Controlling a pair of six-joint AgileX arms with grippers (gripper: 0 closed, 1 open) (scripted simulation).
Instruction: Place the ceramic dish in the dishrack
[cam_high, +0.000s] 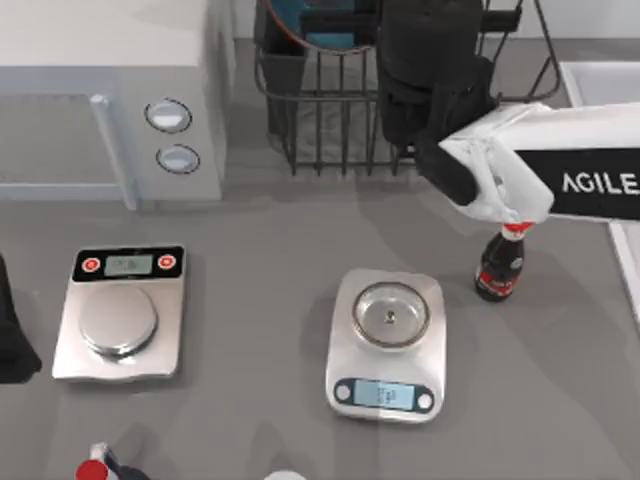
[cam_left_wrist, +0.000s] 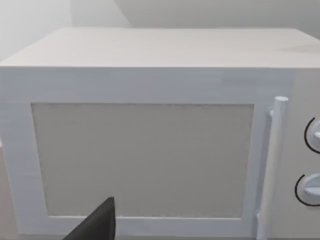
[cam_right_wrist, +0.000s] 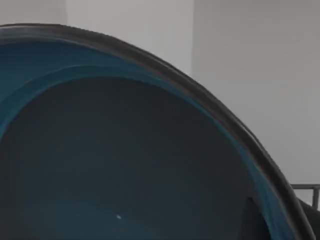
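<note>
Dishrack (cam_high: 340, 120) bars are standing at the upper centre of the top view, black and thin, with the ceramic dish (cam_high: 325, 25) sitting inside at the rack's upper left, its teal inside and brownish rim partly cut by the frame's top edge; the right gripper (cam_high: 425, 60) is reaching over the rack just right of the dish, its dark body hiding the fingers, so whether it is clasping the dish I cannot tell; the right wrist view is showing the dish's teal bowl (cam_right_wrist: 125, 160) very close, with a rack bar at the lower right corner; the left arm is resting at the left edge of the top view, facing a white microwave (cam_left_wrist: 150, 150); two kitchen scales (cam_high: 120, 315) (cam_high: 387, 345) and a cola bottle (cam_high: 500, 265) are standing on the grey surface (cam_high: 260, 250).
</note>
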